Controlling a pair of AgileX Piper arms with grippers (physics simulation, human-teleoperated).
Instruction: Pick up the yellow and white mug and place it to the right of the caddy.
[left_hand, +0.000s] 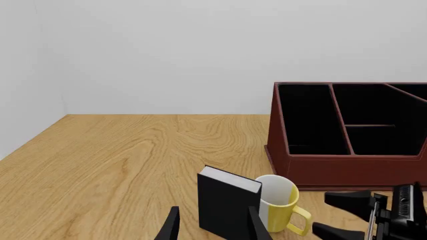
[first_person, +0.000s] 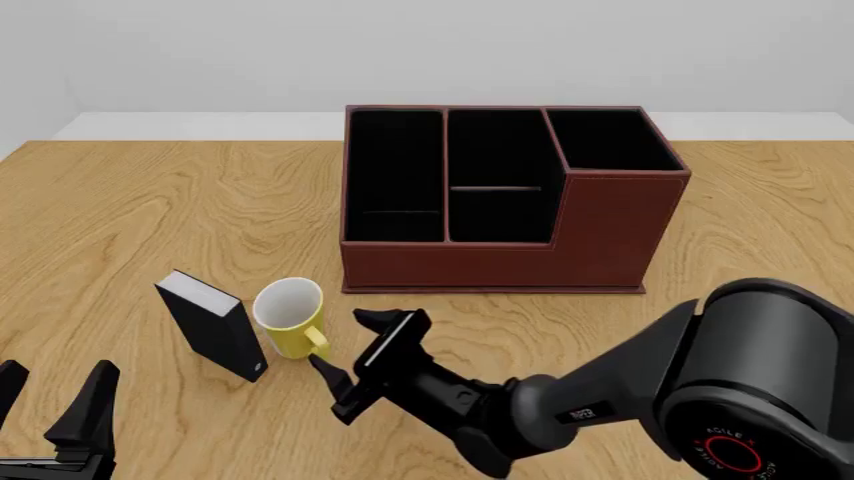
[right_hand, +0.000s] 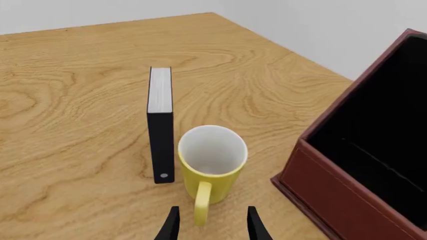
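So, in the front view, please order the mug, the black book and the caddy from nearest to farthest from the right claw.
1. Mug: just left of the right claw, its handle turned towards the open fingers.
2. Black book: upright, left of the mug on its far side from the claw.
3. Caddy: farther back on the table, beyond the claw.

I see the black book (first_person: 211, 325) crowding the mug's (first_person: 290, 316) left; its right and handle side stay open
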